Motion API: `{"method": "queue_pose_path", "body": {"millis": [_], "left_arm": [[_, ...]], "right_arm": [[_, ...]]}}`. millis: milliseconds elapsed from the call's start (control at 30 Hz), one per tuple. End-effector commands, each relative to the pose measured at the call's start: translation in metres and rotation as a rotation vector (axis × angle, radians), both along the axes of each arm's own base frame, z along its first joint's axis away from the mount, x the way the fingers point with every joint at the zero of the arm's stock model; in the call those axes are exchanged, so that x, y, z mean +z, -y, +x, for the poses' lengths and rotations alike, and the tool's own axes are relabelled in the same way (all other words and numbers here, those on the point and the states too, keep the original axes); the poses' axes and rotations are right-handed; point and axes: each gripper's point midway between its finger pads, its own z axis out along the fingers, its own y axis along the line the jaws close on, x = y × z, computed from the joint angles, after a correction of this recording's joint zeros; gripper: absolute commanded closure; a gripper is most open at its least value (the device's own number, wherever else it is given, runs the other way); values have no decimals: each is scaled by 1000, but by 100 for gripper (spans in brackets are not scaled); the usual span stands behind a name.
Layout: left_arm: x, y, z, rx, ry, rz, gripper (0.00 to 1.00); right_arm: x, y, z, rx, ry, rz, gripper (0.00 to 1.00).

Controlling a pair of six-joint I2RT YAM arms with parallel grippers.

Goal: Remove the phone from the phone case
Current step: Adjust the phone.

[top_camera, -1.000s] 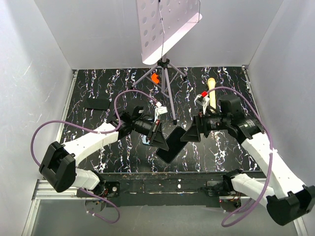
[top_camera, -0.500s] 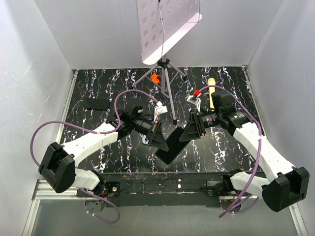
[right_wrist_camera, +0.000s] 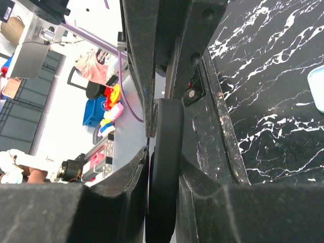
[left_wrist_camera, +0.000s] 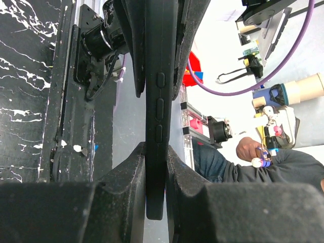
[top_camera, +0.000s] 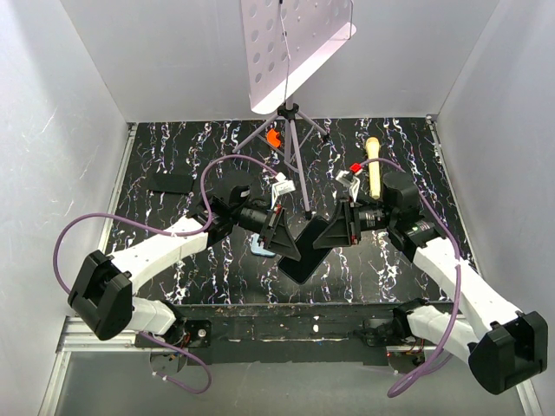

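We are holding the slim glossy black phone (top_camera: 303,258) above the black marbled table (top_camera: 173,156), with the left gripper (top_camera: 289,245) clenched on it and the right gripper closing around it. The thin black plastic phone case (top_camera: 258,248) is still around the phone, so we are aiming for level, untwisted grips.

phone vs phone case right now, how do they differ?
Colour: the phone is near-black, the phone case black. State: the phone is clamped in the left gripper, with the right gripper closing around it; the phone case is still on the phone, above the table.
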Motion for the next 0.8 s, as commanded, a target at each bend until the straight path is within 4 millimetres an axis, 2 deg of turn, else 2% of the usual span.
{"method": "queue_pose_path", "body": {"millis": [0, 233, 333, 367, 400, 467, 533, 567, 633, 767], "left_arm": [[24, -4, -7, -36, 70, -81, 100], [25, -6, -9, -42, 73, -86, 100], [26, -5, -9, -34, 73, -86, 100], [28, -6, -9, -23, 74, -87, 100], [28, -5, -7, -3, 69, -79, 99], [28, -6, 3, 90, 78, -59, 73], [27, -10, 15, 221, 90, -53, 54], [28, -14, 20, 283, 90, -57, 49], [33, -23, 21, 364, 94, -84, 45], [34, -37, 20, 443, 62, -70, 49]], "right_arm": [[20, -5, 6, -8, 75, 68, 70], [27, -10, 11, 30, 26, 92, 71], [24, -10, 10, 38, 24, 92, 93], [22, -10, 10, 37, 26, 90, 99], [21, -9, 10, 30, 37, 92, 99], [21, -8, 14, -38, 45, 88, 99], [23, -6, 24, -139, 27, 85, 99], [28, -4, 26, -170, 10, 92, 99], [35, 0, 29, -221, -33, 105, 99], [50, 8, 27, -242, -47, 137, 99]]}}
